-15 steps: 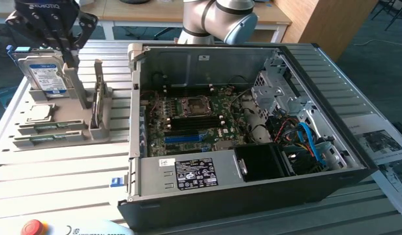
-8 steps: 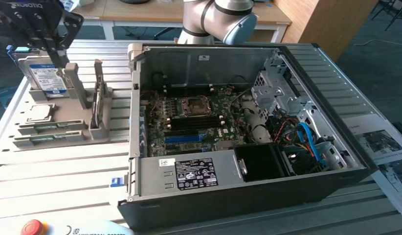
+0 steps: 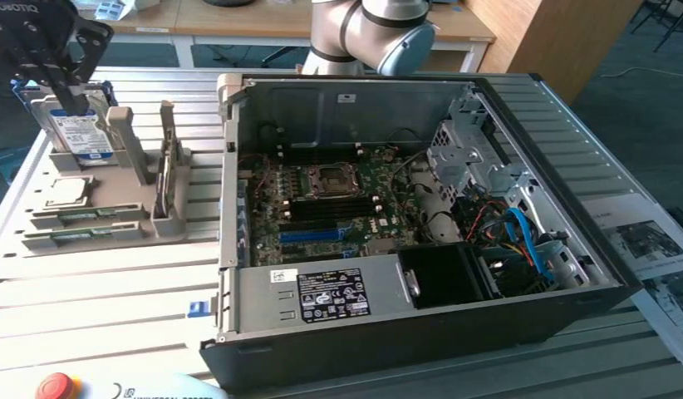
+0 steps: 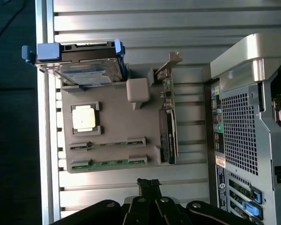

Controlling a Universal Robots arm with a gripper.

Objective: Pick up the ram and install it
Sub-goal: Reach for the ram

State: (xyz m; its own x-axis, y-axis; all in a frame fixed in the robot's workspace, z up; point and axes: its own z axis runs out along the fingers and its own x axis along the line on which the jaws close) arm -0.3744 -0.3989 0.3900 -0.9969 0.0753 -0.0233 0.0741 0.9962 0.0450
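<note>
The black 2-finger gripper (image 3: pixel 66 96) (image 4: pixel 150 183) is hanging above the slatted aluminium table (image 3: pixel 109 283) (image 4: pixel 131 28), its fingers clenched together and gripping nothing. The ram, a long thin green circuit-board stick (image 3: pixel 81 237) (image 4: pixel 110 162), is lying on edge in a slot of the grey plastic holder tray (image 3: pixel 142 212) (image 4: pixel 122 122), apart from the gripper and untouched. In the wrist view, this slot is sitting at the tray edge nearest the fingertips. A boxy silver hard drive (image 3: pixel 81 133) (image 4: pixel 89 72) is standing at the tray's opposite end, and a square silver processor (image 3: pixel 66 191) (image 4: pixel 85 118) is resting between them. The open black computer case (image 3: pixel 430 332) is standing beside the tray, on the exterior view's right.
</note>
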